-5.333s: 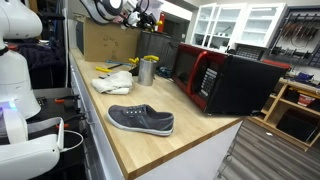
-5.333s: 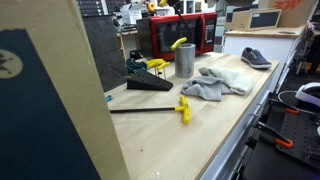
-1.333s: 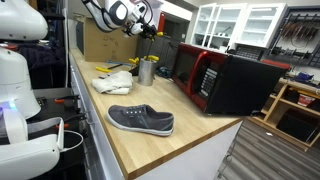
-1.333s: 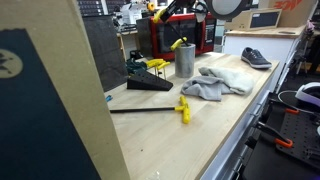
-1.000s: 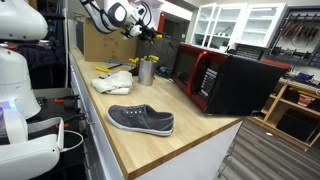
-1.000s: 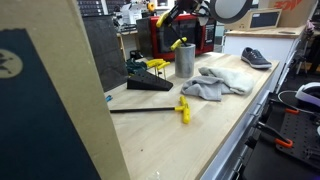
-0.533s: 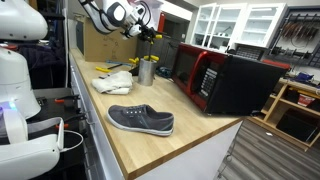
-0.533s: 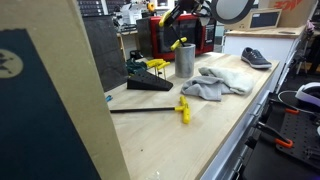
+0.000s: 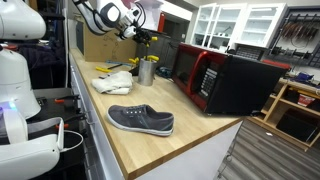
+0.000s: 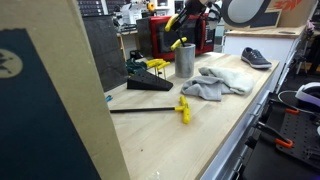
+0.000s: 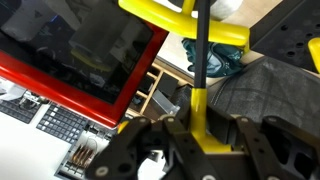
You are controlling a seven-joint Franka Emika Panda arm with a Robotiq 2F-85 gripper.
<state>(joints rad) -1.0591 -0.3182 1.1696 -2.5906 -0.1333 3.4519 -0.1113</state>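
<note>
My end effector (image 11: 200,136) clenched on yellow-handled tool (image 11: 200,106), just above metal cup (image 9: 147,70) at far end of bench (image 9: 190,125). Risks: narrow grip slips, tool drops, tips cup or strikes microwave (image 9: 225,80).

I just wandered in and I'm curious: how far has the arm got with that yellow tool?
Done: the gripper is shut on the yellow tool, whose shaft already reaches into the cup. In hand: it holds the tool there, near the microwave. Left: the tool is not yet set down anywhere; a second yellow piece sticks out of the cup, and another lies on the counter.
</note>
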